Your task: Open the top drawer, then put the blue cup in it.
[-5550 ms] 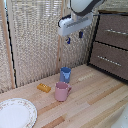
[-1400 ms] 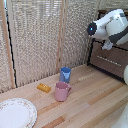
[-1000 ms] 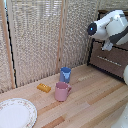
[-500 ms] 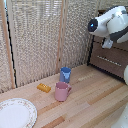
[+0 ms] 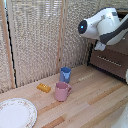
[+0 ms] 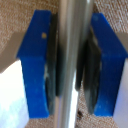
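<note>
— While clamped, holding what?
— Blue-padded gripper (image 6: 71, 62) closed on long silver bar handle (image 6: 71, 65) of dark-brown top drawer (image 5: 121, 44).
— And the small plain blue tapered cup (image 5: 65, 74)?
— Upright on light wooden table (image 5: 95, 100), behind pink handled mug (image 5: 62, 91), well apart from drawer.

Glossy metal handle (image 6: 70, 64), matt blue pincer pads (image 6: 41, 60), wooden table (image 5: 95, 100)

The blue-padded gripper (image 6: 72, 62) straddles a long silver metal bar handle (image 6: 71, 75) (blurred), dark pads pressing both sides.
</note>
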